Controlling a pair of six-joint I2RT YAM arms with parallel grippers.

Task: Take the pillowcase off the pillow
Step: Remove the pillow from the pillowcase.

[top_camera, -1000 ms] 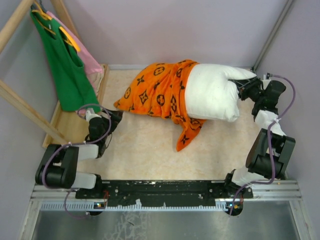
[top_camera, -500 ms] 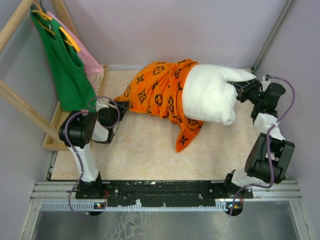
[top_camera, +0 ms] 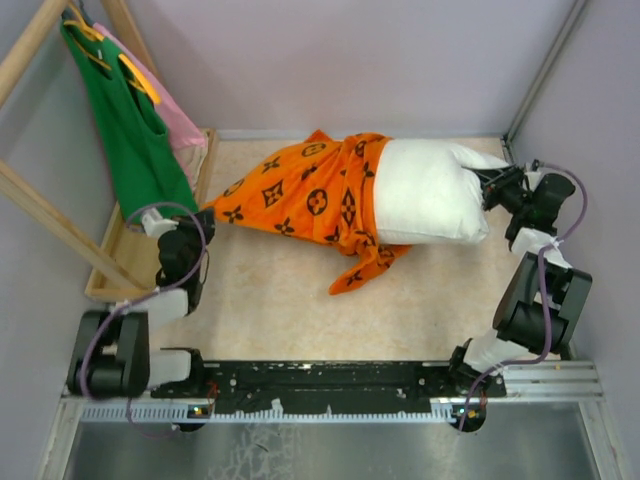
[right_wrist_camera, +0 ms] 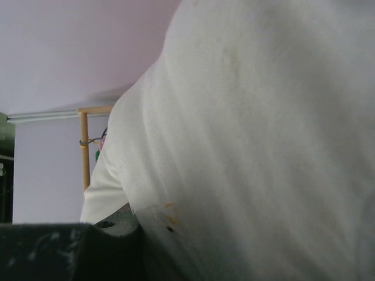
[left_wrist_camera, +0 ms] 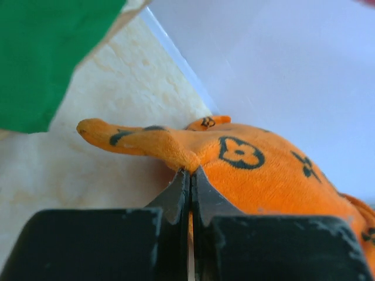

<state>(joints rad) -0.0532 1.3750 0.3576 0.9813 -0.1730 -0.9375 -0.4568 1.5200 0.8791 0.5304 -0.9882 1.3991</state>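
Observation:
The bright orange pillowcase (top_camera: 300, 195) with black motifs lies stretched toward the left and covers the left half of the white pillow (top_camera: 425, 190). A loose flap trails toward the front. My left gripper (top_camera: 205, 218) is shut on the pillowcase's left corner. In the left wrist view its black fingertips (left_wrist_camera: 181, 187) meet with a fold of the pillowcase (left_wrist_camera: 263, 175) pinched between them. My right gripper (top_camera: 492, 186) is shut on the pillow's bare right corner. In the right wrist view the pillow (right_wrist_camera: 252, 129) fills most of the picture and covers all but one finger (right_wrist_camera: 114, 225).
A green tank top (top_camera: 130, 120) and a pink garment (top_camera: 182, 128) hang from a wooden rack (top_camera: 55, 220) at the back left, close to my left gripper. The rack's wooden base (top_camera: 125, 250) runs along the left side. Purple walls close in the back and right.
My left gripper swung to the pillowcase's left corner, shut on it and drew it left. The case stretched out and slid further off the pillow. The right gripper kept its grip.

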